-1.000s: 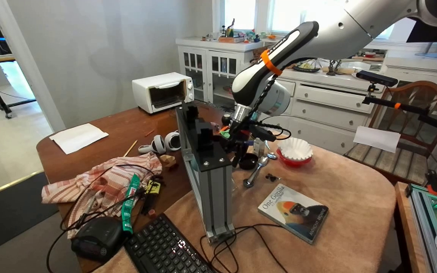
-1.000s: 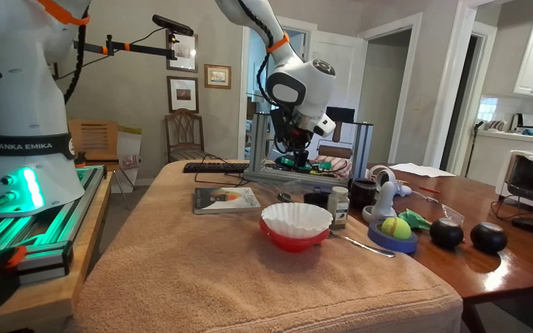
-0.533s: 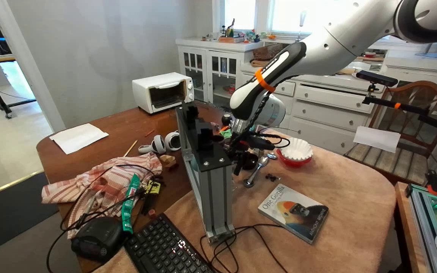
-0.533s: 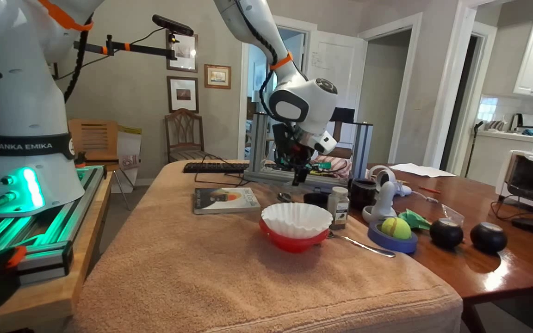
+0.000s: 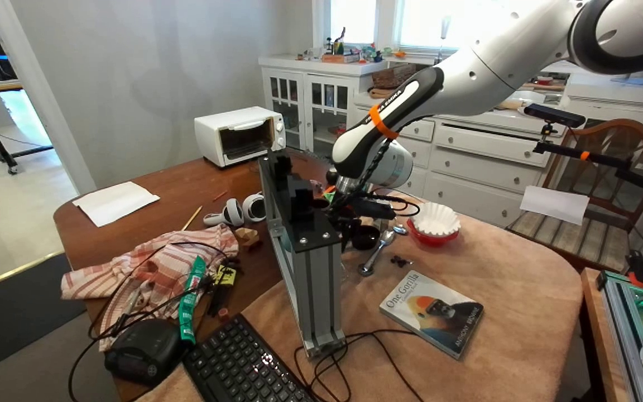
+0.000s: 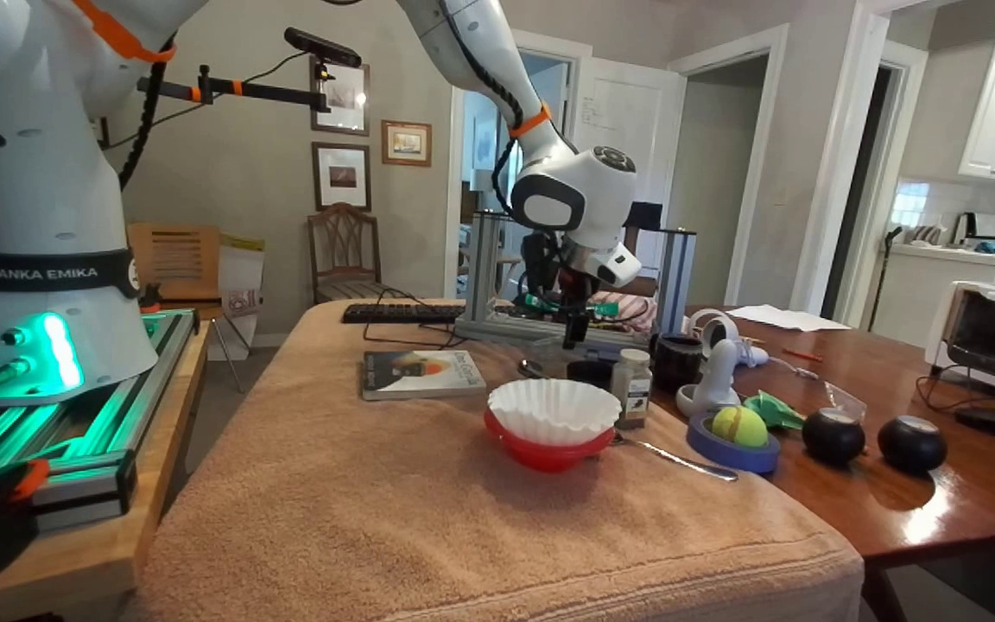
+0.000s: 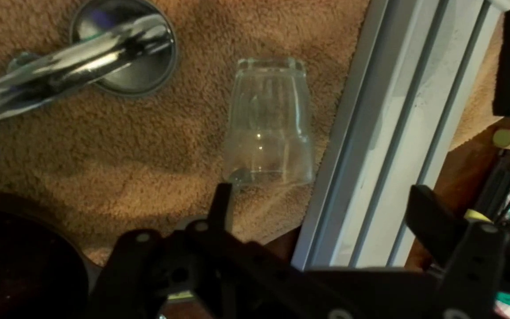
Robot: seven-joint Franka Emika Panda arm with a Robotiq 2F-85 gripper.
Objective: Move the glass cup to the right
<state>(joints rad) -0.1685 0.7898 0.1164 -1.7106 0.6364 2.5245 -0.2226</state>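
Note:
The clear glass cup [image 7: 270, 124] is on the tan towel in the wrist view, beside the metal frame [image 7: 383, 133]. Its side outline shows; I cannot tell if it lies or stands. In the exterior views it is too faint to make out well. My gripper [image 7: 321, 188] is open and empty, its fingers wide apart. One fingertip is close to the cup's near end in the picture, the other over the frame's bar. In an exterior view the gripper [image 6: 577, 333] hangs above the table in front of the frame. In another view the frame partly hides the gripper [image 5: 348, 237].
A shiny metal spoon [image 7: 126, 53] and a dark bowl [image 7: 20, 266] are near the cup. The frame's upright [image 5: 316, 279] stands close to the gripper. A spice bottle [image 6: 633, 389], a red bowl [image 6: 554, 453] with paper filters and a book [image 5: 433, 312] are also on the table.
The arm has come down and the gripper is lower over the table. It has also shifted sideways, slightly rightward in an exterior view. The objects on the table have not visibly moved.

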